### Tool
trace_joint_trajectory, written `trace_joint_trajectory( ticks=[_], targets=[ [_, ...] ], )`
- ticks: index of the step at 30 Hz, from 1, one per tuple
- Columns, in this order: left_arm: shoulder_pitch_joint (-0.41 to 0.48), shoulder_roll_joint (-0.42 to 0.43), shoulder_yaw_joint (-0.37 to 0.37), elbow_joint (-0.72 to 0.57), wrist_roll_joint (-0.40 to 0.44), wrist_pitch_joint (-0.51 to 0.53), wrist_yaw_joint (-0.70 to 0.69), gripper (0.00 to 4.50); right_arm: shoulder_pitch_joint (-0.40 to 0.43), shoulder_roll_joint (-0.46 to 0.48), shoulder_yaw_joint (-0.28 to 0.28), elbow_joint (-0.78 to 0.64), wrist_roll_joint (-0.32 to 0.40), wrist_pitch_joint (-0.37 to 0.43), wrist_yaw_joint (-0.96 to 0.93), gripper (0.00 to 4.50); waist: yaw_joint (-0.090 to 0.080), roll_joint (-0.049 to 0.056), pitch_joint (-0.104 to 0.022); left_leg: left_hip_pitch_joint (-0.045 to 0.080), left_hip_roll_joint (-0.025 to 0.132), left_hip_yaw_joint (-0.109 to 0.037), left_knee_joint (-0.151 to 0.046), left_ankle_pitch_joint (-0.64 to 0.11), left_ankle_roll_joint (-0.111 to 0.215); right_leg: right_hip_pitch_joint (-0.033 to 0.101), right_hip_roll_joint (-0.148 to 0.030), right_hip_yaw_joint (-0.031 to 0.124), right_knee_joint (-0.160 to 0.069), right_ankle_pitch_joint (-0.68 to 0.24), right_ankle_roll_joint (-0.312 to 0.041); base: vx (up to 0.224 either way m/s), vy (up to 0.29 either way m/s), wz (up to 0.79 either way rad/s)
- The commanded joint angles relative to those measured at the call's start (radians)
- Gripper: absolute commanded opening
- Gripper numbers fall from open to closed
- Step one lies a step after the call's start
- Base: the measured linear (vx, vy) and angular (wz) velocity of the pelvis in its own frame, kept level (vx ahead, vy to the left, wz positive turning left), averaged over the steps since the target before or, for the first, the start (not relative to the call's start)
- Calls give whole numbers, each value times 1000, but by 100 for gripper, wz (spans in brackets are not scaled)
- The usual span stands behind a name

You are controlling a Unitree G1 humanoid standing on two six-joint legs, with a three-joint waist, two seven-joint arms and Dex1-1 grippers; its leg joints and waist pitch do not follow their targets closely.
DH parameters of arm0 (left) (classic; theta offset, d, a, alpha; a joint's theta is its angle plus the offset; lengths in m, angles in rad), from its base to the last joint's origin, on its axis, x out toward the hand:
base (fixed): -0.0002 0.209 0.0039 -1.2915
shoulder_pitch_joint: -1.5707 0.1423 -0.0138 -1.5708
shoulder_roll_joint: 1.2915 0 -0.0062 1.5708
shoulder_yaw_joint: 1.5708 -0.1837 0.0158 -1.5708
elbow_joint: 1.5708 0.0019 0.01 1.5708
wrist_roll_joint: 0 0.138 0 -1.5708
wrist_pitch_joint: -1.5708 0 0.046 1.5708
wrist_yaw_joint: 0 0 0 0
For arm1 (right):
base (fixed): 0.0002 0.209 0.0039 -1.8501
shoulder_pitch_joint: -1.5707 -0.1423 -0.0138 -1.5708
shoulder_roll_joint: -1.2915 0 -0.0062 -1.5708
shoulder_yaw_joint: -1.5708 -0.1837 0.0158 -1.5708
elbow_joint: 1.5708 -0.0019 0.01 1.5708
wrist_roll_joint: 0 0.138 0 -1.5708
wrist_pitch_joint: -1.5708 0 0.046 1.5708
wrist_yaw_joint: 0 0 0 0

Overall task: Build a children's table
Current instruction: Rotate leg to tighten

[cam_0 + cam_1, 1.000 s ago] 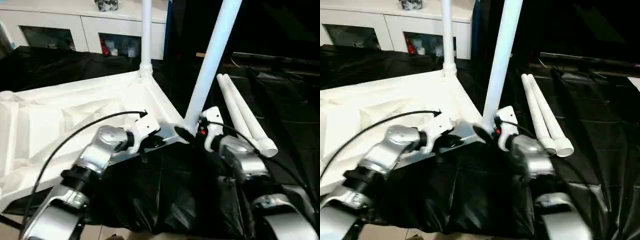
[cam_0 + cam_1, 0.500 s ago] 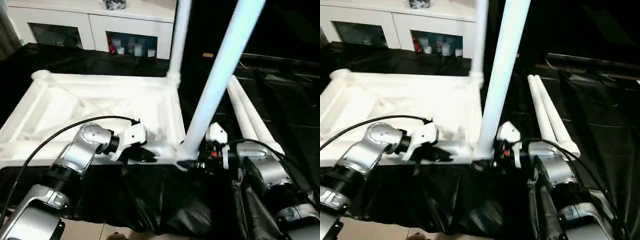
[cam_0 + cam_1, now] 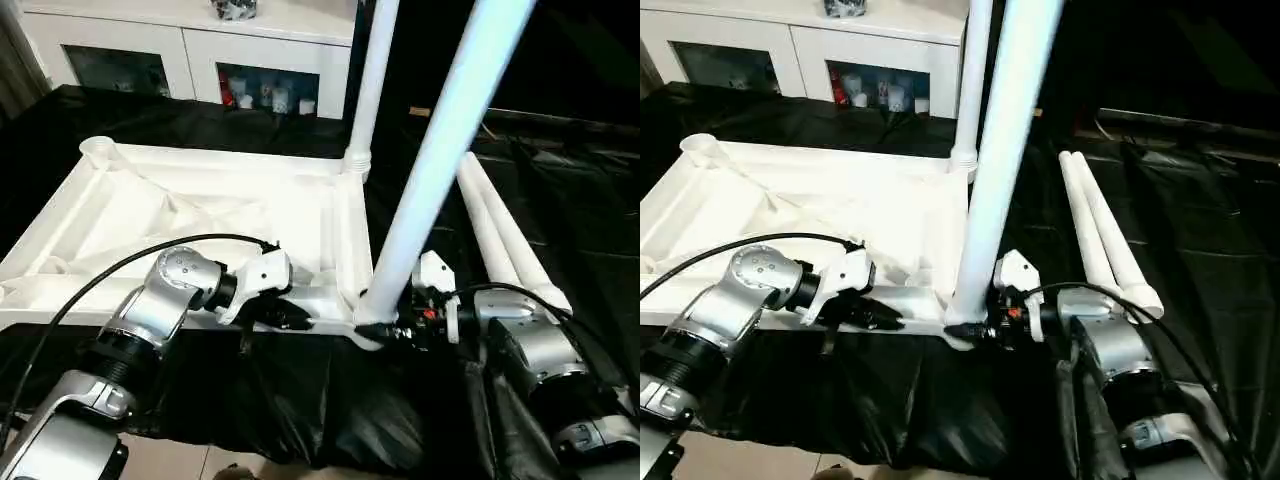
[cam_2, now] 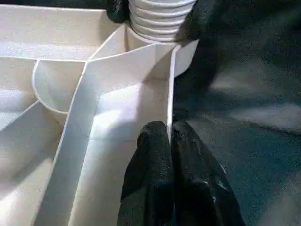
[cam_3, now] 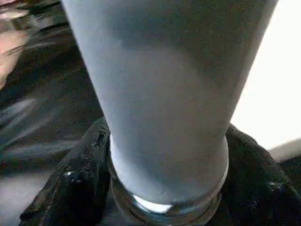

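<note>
Left eye view: top (image 3: 200, 215) inverted on counter (image 3: 560, 200).
Left end effector (image 4: 170, 141): pinching top's rim.
Right end effector (image 3: 392, 330): clenched round leg (image 3: 430, 180) base.
Handling: probably light, stiff, slippery; grip low.

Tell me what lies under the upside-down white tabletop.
The tabletop rests on a black-covered work table, its near edge pinched by the left gripper. What lies directly beneath its ribbed underside is covered and cannot be seen.
</note>
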Motion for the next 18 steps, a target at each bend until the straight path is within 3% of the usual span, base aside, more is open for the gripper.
trace_joint_trajectory(
  ticks=[1,3,4,6,9,10,12,13,15,18],
  targets=[
    [-27,-77,24,2,-8,39,128,0,-17,76,21,79,-48,27,-165,280,-7,11,-52,1,22,-4,-80,-226,-6,45,-83,45,-84,-350,-185,0,0,0],
    [-35,-106,30,11,1,58,177,0,-33,113,-1,116,-56,41,-266,278,-16,8,-53,-3,21,-9,-83,-229,-15,51,-84,44,-89,-412,-154,0,0,0],
    [-45,-128,33,23,11,69,219,0,-43,140,-17,141,-54,51,-327,278,-18,10,-54,0,21,-10,-82,-230,-13,47,-84,44,-92,-416,-147,0,0,0],
    [-52,-144,34,31,18,77,249,0,-50,159,-28,157,-52,58,-369,278,-24,10,-54,2,19,-9,-82,-231,-11,43,-81,44,-94,-409,-149,0,0,0],
    [-82,-217,34,63,48,108,372,0,-88,241,-90,235,-49,73,-594,277,-28,15,-54,2,19,-8,-82,-226,-18,41,-79,45,-92,-381,-155,0,0,0],
    [-86,-237,30,70,53,112,391,0,-97,257,-95,252,-54,58,-624,277,-27,18,-56,2,19,-9,-82,-225,-19,43,-80,44,-90,-365,-158,0,0,0],
    [-88,-247,27,73,55,114,398,0,-102,264,-95,260,-58,46,-635,277,-29,17,-57,-2,20,-9,-82,-224,-15,45,-79,45,-88,-330,-166,0,0,0],
    [-87,-265,14,68,70,118,408,0,-117,284,-101,273,-60,14,-648,277,-30,25,-59,-1,20,-9,-81,-223,-13,44,-79,45,-85,-300,-176,0,0,0],
    [-84,-270,7,61,77,119,409,0,-124,291,-109,275,-51,10,-644,333,-30,21,-60,-4,18,-7,-80,-209,-4,49,-78,45,-82,-261,-184,0,0,0],
    [-81,-260,3,48,74,115,388,0,-132,276,-104,262,-55,-5,-593,357,-30,22,-62,-6,19,-6,-79,-193,9,52,-77,45,-78,-225,-194,0,0,0]
  ],
)
